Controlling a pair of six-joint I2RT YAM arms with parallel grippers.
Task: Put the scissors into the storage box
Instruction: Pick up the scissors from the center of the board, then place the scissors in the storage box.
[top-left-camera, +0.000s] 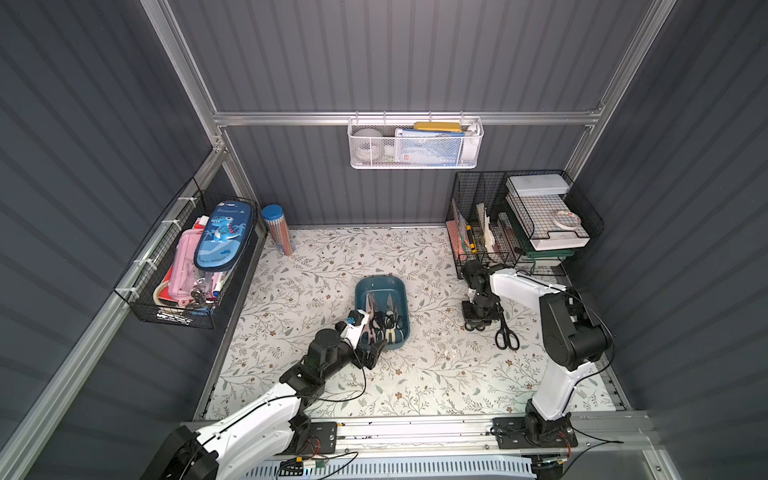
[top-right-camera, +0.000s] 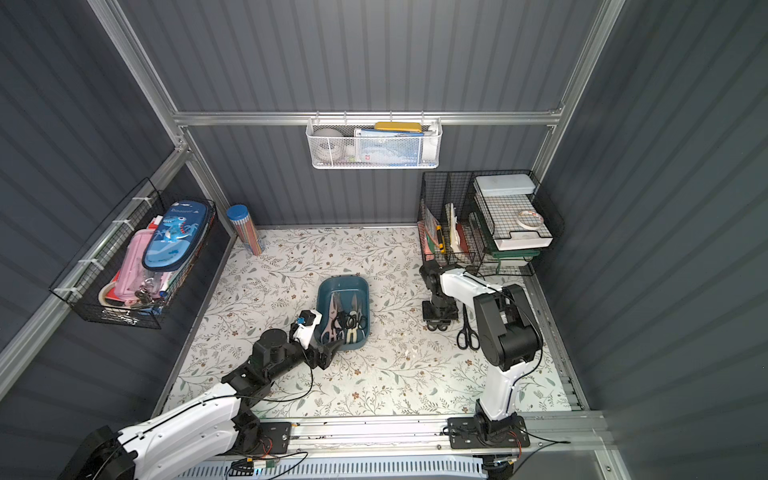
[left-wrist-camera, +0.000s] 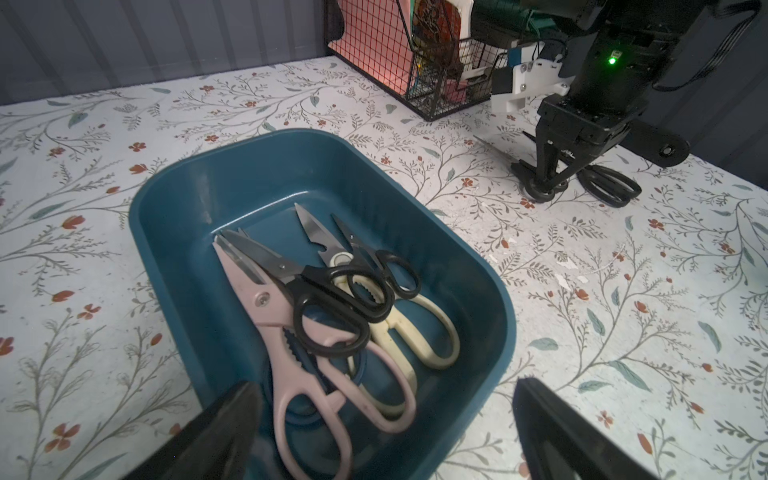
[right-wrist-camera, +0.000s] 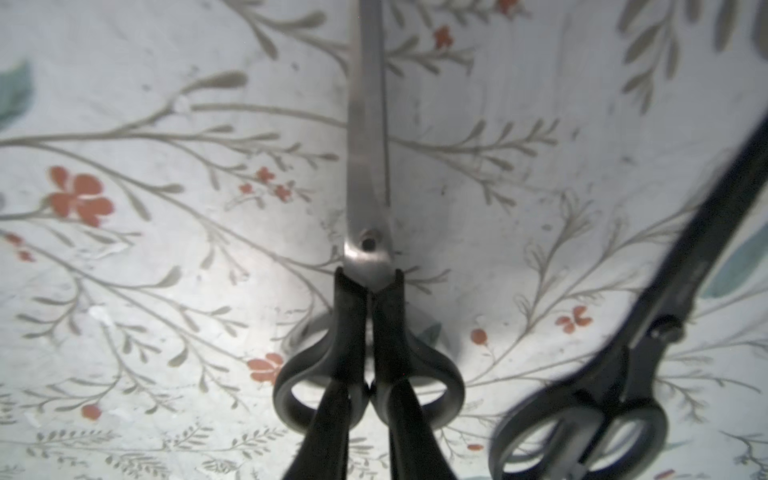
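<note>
Surface (top-left-camera: 332, 386) in a leaf-and-flower print carries everything, and the storage box (top-left-camera: 380, 279) sits near its middle, where either arm can likely reach it. The left gripper (left-wrist-camera: 386, 386) hovers over the box's near end with its jaws spread wide and nothing between them; it looks parked there, leaving the pick to the other arm. The right gripper (right-wrist-camera: 370, 386) points straight down at the surface toward the right edge, well apart from the box. Its fingers (right-wrist-camera: 332, 428) reach one into each handle loop of the steel-bladed pair (right-wrist-camera: 368, 199) and are drawn in against the two inner bars, clamping them together. A pair lying flat offers little else to pinch, and squeezing there should also keep the blades shut. Whether this pair has left the surface I cannot tell. Just beside it, closer to the right edge, the all-black pair (top-left-camera: 506, 332) lies loose, not yet collected. Inside the box five pairs show, all lengthwise with blades to the far end and handles to the near end, probably because the box is barely longer than they are. The pink-handled shears (left-wrist-camera: 266, 307) and cream-handled shears (left-wrist-camera: 419, 332) lie side by side. The black-handled pair (left-wrist-camera: 328, 316) rests across both, and the small black-handled pair (left-wrist-camera: 399, 270) rests on the cream one.
</note>
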